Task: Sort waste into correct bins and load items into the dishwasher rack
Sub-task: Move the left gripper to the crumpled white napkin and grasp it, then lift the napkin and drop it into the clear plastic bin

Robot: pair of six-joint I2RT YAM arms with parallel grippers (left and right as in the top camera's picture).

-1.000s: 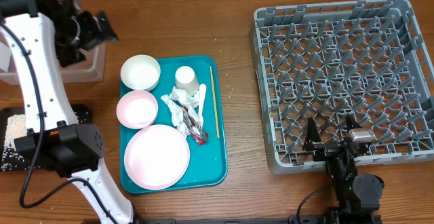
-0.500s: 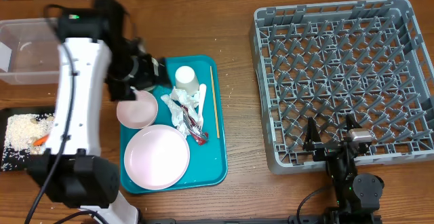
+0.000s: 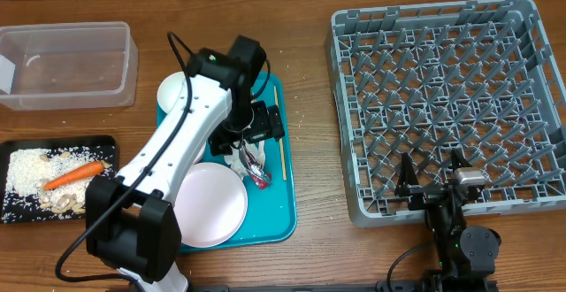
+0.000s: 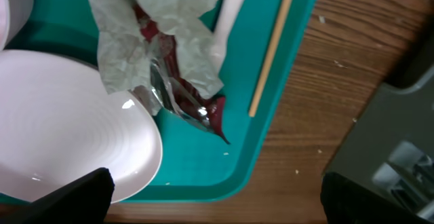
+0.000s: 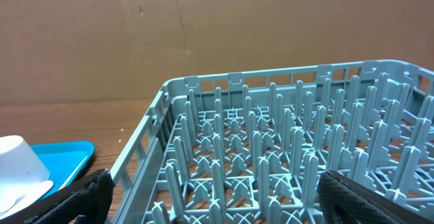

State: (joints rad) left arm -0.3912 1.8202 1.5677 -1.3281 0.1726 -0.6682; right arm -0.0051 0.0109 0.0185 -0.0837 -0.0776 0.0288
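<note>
Robot-lab test setup laid out as a dish-clearing station: wood-grain table (image 3: 311,239), plain brown cardboard backdrop (image 5: 135,34), white robot arm (image 3: 177,146) over a teal serving tray (image 3: 276,212), grey dishwasher rack (image 3: 442,97) beside it.

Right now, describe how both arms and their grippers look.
Left arm: white shell links, black joints, a black cable looping beside it. Right arm: black, compact, with a grey block on top and a thin black cable. Left gripper and right gripper: dark, blocky fingers.
</note>
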